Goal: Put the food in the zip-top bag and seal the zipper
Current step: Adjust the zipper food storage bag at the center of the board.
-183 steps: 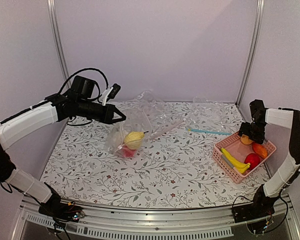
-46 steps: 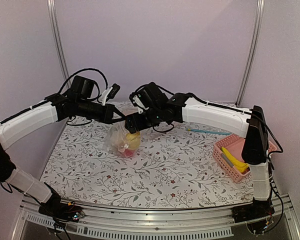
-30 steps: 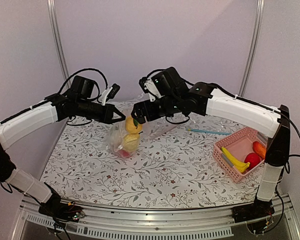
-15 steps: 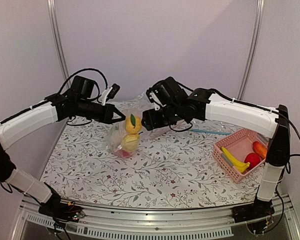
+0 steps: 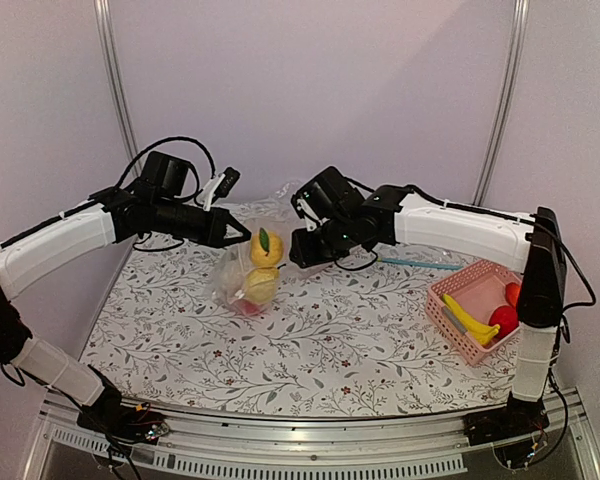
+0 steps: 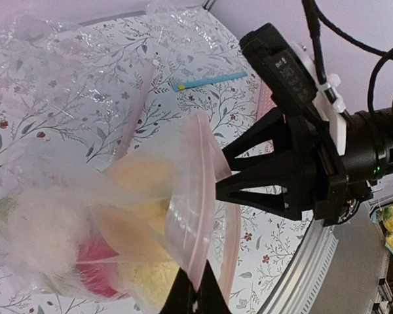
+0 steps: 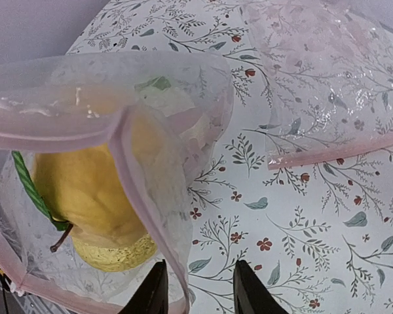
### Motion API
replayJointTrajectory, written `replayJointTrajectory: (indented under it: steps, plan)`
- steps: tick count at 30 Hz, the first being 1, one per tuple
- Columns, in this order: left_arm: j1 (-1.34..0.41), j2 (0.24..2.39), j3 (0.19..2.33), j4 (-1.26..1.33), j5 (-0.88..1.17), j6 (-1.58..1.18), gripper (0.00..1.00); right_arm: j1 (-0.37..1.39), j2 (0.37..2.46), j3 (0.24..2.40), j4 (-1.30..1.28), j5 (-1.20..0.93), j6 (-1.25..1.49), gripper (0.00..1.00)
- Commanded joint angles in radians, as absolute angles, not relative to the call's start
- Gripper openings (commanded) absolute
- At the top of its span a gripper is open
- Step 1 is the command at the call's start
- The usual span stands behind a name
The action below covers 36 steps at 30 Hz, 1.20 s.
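The left jaws clamp the bag (image 5: pixel 230 285) by its mouth edge, propping it open on the counter (image 5: pixel 360 340) for loading; fruit (image 5: pixel 264 250) sits inside. The right jaws, partly apart and empty, hover beside the mouth.

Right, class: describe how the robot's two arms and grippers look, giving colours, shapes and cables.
Both arms are white shells with black joints: left arm, right arm. Black cables loop over the left wrist. The left gripper and right gripper are black, each with two tapering, open-framed fingers.
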State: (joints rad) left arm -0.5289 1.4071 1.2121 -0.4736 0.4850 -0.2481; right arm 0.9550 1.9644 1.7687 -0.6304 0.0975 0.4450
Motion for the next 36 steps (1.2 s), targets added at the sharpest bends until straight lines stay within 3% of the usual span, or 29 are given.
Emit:
replayJointTrajectory:
  steps: [1, 3, 4, 9, 17, 25, 27, 32, 36]
  plan:
    - [-0.523, 1.391, 1.206, -0.469, 0.482, -0.247, 0.00, 0.943, 1.991, 1.789, -0.616, 0.037, 0.437, 0.17]
    - [-0.524, 1.392, 1.207, -0.471, 0.482, -0.248, 0.00, 0.943, 1.986, 1.798, -0.609, 0.013, 0.425, 0.02]
    - [-0.523, 1.392, 1.207, -0.471, 0.482, -0.248, 0.00, 0.943, 1.982, 1.801, -0.605, -0.019, 0.420, 0.00]
    - [-0.522, 1.383, 1.255, -0.524, 0.441, -0.208, 0.00, 0.943, 1.902, 1.814, -0.573, -0.116, 0.433, 0.00]
    - [-0.512, 1.409, 1.555, -0.793, 0.471, -0.143, 0.00, 0.972, 1.741, 1.797, -0.465, -0.201, 0.442, 0.00]
    - [-0.524, 1.492, 1.595, -0.872, 0.498, -0.150, 0.00, 0.973, 1.738, 1.726, -0.418, -0.180, 0.476, 0.00]
    - [-0.530, 1.509, 1.586, -0.861, 0.507, -0.154, 0.11, 0.974, 1.746, 1.707, -0.417, -0.132, 0.504, 0.00]
    - [-0.551, 1.468, 1.518, -0.785, 0.450, -0.153, 0.64, 0.974, 1.764, 1.665, -0.414, -0.036, 0.575, 0.00]
    - [-0.557, 1.314, 1.341, -0.637, 0.380, -0.158, 0.93, 0.974, 1.762, 1.646, -0.407, 0.012, 0.602, 0.00]
